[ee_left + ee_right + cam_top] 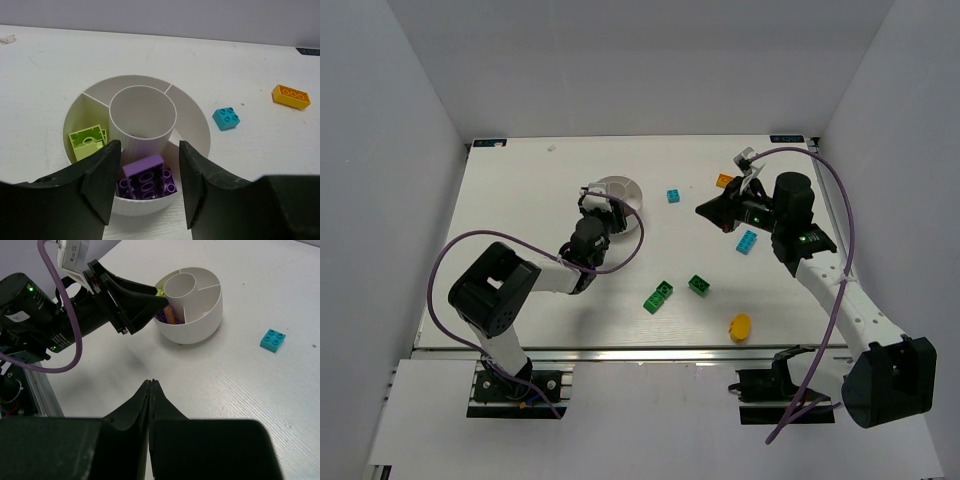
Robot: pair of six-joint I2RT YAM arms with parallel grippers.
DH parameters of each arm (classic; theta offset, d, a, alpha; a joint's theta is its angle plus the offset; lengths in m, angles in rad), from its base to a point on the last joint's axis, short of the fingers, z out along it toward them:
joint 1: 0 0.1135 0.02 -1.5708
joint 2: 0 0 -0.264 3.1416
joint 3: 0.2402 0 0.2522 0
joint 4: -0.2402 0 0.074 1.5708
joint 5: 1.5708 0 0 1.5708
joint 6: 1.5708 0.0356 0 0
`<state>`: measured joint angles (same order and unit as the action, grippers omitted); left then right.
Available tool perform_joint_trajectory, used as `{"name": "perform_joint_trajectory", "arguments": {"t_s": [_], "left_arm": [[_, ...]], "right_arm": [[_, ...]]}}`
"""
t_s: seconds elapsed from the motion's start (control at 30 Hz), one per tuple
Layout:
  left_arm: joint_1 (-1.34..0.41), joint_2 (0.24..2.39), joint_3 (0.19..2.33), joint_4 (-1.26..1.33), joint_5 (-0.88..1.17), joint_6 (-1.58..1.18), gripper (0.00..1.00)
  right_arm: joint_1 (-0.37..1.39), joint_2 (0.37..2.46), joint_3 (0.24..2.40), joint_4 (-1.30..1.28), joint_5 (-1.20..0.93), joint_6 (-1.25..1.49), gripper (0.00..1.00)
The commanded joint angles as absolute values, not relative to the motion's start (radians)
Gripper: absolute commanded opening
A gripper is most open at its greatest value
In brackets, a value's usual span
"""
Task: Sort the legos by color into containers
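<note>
**Desk:** Where is the left claw [149, 162]?

**Field:** Poised over the near side of the white dish [196, 127], jaws parted and gripping nothing. Between them a purple brick [144, 172] lies tilted on a lower purple brick [169, 188] in the near section, clear of both fingers.

**Desk:** And the right claw [151, 389]?

**Field:** Clenched tight and empty, above bare tabletop [240, 405], well apart from the dish.

**Desk:** The rest of the sort?

**Field:** A lime brick [87, 141] sits in the neighbouring section. A cyan brick [226, 118] and an orange brick [291, 96] lie loose to the right of the dish. A bright green brick [658, 297] and a dark green brick [699, 284] wait nearer the arms.

**Desk:** What could spoil it?

**Field:** The tilted brick looks unsettled. If the claw lifts off crooked, a finger may clip it and flip it out or into the wrong section. A finger may also catch the dish wall and drag the dish. Whether the fingers touch that wall, I cannot tell.
</note>
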<state>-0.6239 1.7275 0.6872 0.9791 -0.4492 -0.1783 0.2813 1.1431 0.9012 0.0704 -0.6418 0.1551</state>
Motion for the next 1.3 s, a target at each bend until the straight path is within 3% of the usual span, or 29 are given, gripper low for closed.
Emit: {"name": "perform_joint_trajectory", "arguments": {"t_s": [0.0,0.27,0.37,0.4,0.47,0.5,0.57,0.6,0.63,0.73,0.77,0.83,0.87,0.93,0.97,1.03,1.07,1.17,1.27], "left_arm": [[-0.627,1.717,0.675,1.006,-0.462,-0.187,0.6],[-0.627,1.681,0.68,1.011,-0.462,-0.173,0.62],[-0.627,1.585,0.684,0.974,-0.442,-0.15,0.66],[-0.627,1.554,0.687,0.954,-0.433,-0.149,0.69],[-0.627,1.435,0.695,0.892,-0.396,-0.149,0.73],[-0.627,1.392,0.71,0.802,-0.376,-0.152,0.73],[-0.627,1.268,0.739,0.671,-0.292,-0.175,0.71],[-0.627,1.228,0.785,0.503,-0.258,-0.195,0.68],[-0.609,1.165,0.811,0.325,-0.171,-0.246,0.43],[-0.609,1.089,0.905,0.065,-0.112,-0.276,0.04],[-0.609,1.042,0.91,-0.062,-0.048,-0.276,0.0],[-0.609,0.993,0.907,-0.161,-0.025,-0.27,0.0],[-0.609,0.948,0.896,-0.228,-0.011,-0.271,0.12],[-0.609,0.907,0.858,-0.277,-0.009,-0.249,0.33],[-0.609,0.887,0.841,-0.303,-0.005,-0.236,0.58],[-0.609,0.842,0.804,-0.318,-0.002,-0.209,0.72],[-0.609,0.827,0.76,-0.318,-0.002,-0.186,0.76],[-0.609,0.796,0.744,-0.351,0.032,-0.147,0.84],[-0.609,0.766,0.741,-0.364,0.017,-0.124,0.86]], "right_arm": [[0.276,1.147,0.9,0.12,-0.663,0.166,0.0],[0.278,1.146,0.902,0.118,-0.667,0.161,0.0],[0.273,1.146,0.904,0.106,-0.673,0.12,0.0],[0.276,1.146,0.907,0.097,-0.683,0.101,0.09],[0.272,1.17,0.931,0.065,-0.728,0.042,0.35],[0.275,1.184,0.948,0.005,-0.754,-0.044,0.65],[0.273,1.238,1.009,-0.096,-0.829,-0.145,0.89],[0.275,1.252,1.031,-0.191,-0.837,-0.232,0.89],[0.273,1.279,1.063,-0.237,-0.821,-0.277,0.89],[0.272,1.287,1.066,-0.293,-0.694,-0.344,0.77],[0.27,1.284,1.051,-0.29,-0.655,-0.347,0.56],[0.261,1.276,1.032,-0.281,-0.542,-0.342,0.29],[0.259,1.279,1.026,-0.288,-0.517,-0.347,0.06],[0.252,1.296,1.019,-0.345,-0.48,-0.38,0.03],[0.253,1.305,1.02,-0.376,-0.474,-0.397,0.14],[0.256,1.339,1.031,-0.446,-0.495,-0.448,0.4],[0.259,1.353,1.041,-0.554,-0.509,-0.519,0.59],[0.276,1.399,1.066,-0.676,-0.54,-0.587,0.83],[0.311,1.439,1.062,-0.669,-0.448,-0.563,0.86]]}}
